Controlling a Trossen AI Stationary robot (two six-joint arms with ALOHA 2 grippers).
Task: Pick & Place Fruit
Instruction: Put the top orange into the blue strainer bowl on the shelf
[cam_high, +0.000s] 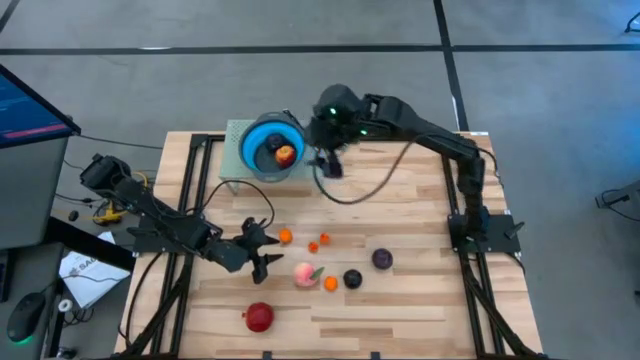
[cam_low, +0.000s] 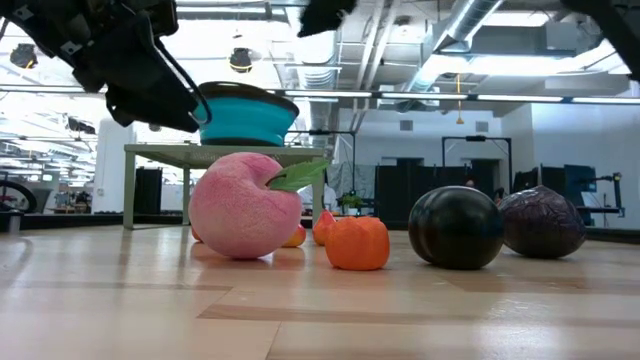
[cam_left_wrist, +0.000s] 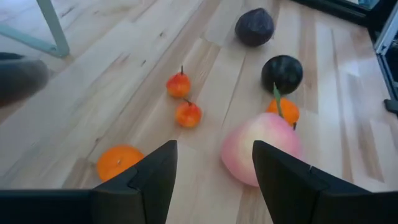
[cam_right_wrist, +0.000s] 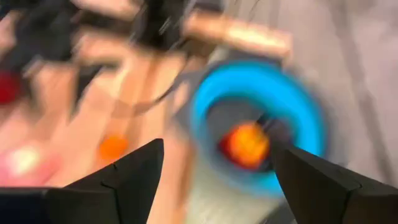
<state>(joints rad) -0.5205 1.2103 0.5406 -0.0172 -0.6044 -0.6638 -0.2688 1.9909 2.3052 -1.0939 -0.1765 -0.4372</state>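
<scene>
Toy fruits lie on the wooden table: a pink peach (cam_high: 305, 273) (cam_left_wrist: 261, 146) with a green leaf, a red apple (cam_high: 259, 317), a dark plum (cam_high: 352, 279), a purple plum (cam_high: 382, 259) and several small oranges (cam_high: 285, 236). My left gripper (cam_high: 262, 250) (cam_left_wrist: 211, 180) hovers open just left of the peach and touches nothing. My right gripper (cam_high: 328, 165) (cam_right_wrist: 217, 180) is open and empty beside the blue bowl (cam_high: 272, 146) (cam_right_wrist: 258, 124), on its right. The bowl stands on a small raised stand and holds one orange-red fruit (cam_high: 285, 154) (cam_right_wrist: 249, 144) and one dark fruit.
The bowl's stand (cam_high: 235, 165) takes up the table's far left part, and its legs (cam_left_wrist: 56, 31) rise from the tabletop. A black cable (cam_high: 350, 195) loops over the far middle. Bare wood lies near the right edge (cam_high: 430, 290). A monitor (cam_high: 30, 105) stands off the left side.
</scene>
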